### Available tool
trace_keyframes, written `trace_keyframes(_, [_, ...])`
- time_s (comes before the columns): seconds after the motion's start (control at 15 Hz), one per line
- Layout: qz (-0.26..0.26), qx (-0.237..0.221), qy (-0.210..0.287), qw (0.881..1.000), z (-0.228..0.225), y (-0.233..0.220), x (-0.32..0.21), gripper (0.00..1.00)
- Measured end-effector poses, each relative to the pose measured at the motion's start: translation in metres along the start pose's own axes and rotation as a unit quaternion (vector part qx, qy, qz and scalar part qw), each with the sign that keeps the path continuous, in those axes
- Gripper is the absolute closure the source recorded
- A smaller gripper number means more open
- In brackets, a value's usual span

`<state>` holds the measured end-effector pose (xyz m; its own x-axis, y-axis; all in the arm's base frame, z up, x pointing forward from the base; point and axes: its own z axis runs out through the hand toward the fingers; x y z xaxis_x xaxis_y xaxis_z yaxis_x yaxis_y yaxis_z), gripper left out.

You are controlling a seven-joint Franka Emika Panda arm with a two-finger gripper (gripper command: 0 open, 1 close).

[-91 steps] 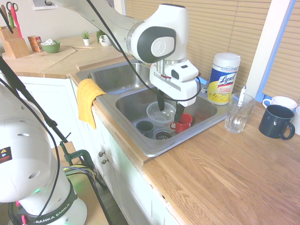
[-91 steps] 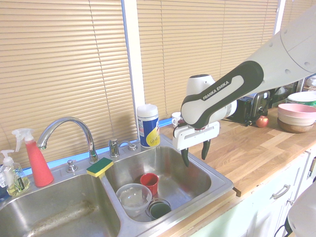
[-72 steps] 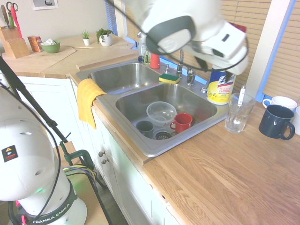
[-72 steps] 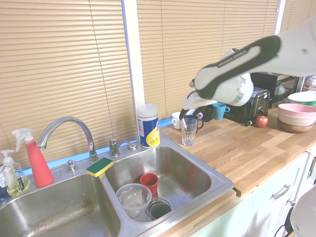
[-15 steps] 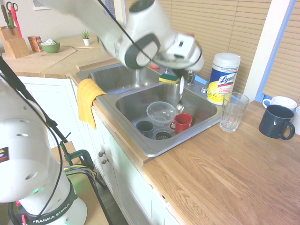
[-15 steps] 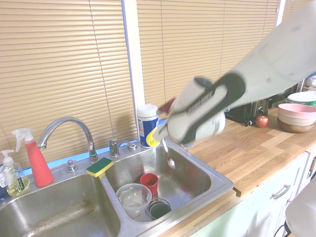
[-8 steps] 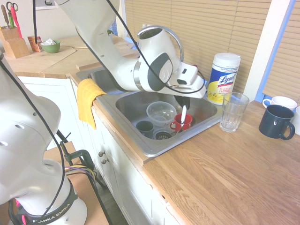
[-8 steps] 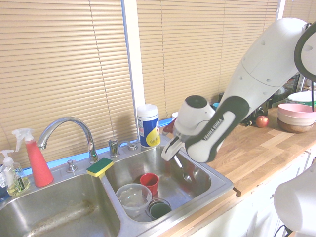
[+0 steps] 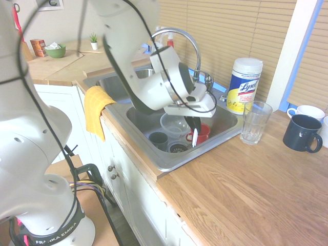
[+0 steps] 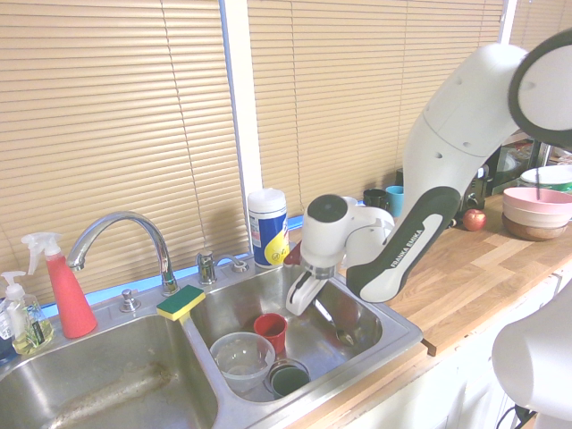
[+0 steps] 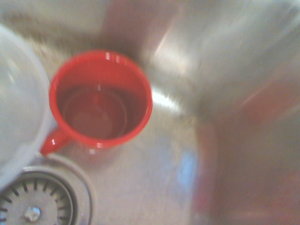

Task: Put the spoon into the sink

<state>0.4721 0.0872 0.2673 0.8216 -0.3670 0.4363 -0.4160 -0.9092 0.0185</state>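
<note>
White-handled spoon (image 9: 194, 138) – tilted, bowl down – inside steel sink (image 9: 154, 154) basin.

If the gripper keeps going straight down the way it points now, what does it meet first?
Most likely the bare steel floor of the two-basin stainless sink, just beside the red mug. The gripper points down into that basin, holding the white-handled spoon; depth is unclear.

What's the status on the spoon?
Tool shut on spoon, down inside sink basin. Spoon not released. Red cup and plastic bowl right beside it.
</note>
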Motion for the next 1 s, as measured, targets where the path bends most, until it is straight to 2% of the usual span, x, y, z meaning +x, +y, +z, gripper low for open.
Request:
trace_keyframes(0.07, [-0.003, -0.002, -0.003, 1.000, 0.009, -0.003, -0.002, 1.00])
trace_keyframes(0.13, [-0.006, -0.002, -0.006, 1.000, 0.016, -0.005, -0.004, 0.00])
trace_keyframes(1.0, [-0.035, 0.008, 0.010, 0.999, 0.031, -0.012, -0.010, 0.00])
